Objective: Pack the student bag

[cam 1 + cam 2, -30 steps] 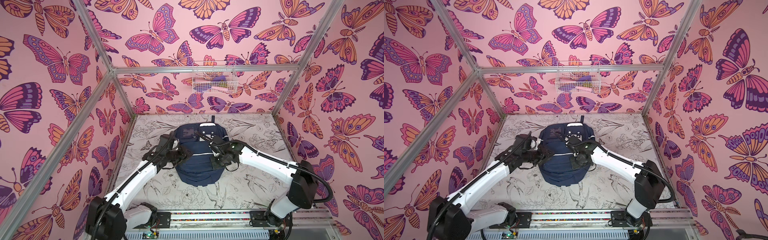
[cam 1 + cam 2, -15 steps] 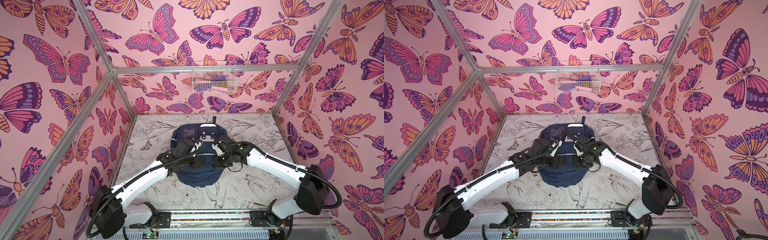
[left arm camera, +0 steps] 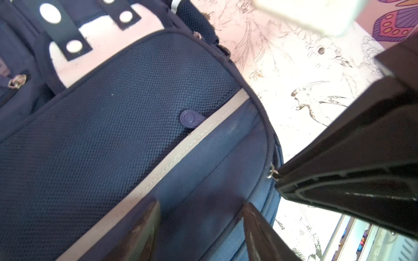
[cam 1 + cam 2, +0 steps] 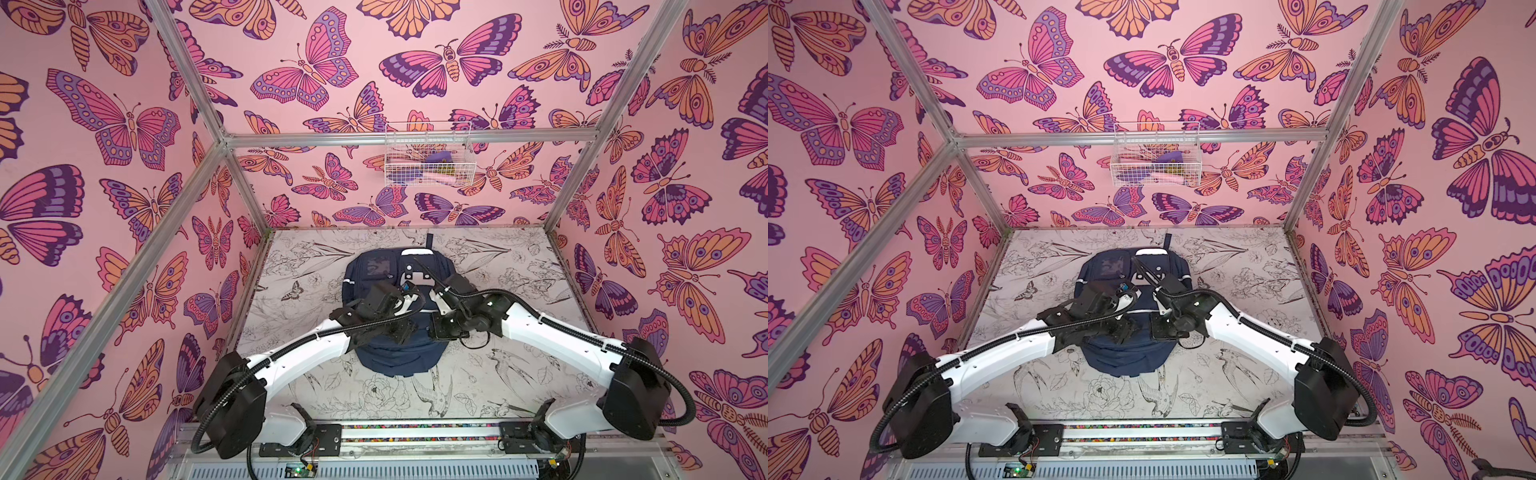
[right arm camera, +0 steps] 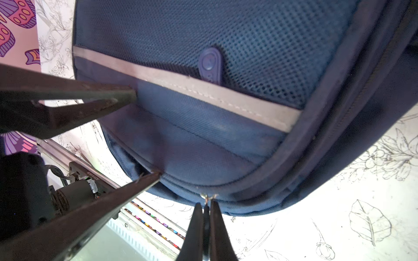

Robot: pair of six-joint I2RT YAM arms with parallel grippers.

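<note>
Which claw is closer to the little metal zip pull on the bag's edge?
Right. The right gripper is shut on the zip pull itself. The left gripper stands open a little way off, over the front of the student bag.

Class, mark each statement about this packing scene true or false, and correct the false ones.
1. The student bag lies on the table. True.
2. The right gripper is wide open. False: the right gripper is shut on a zip pull at the bag's edge.
3. The left gripper has its jaws apart over the bag's front. True.
4. The wire basket stands on the table. False: the wire basket hangs on the back wall.
</note>
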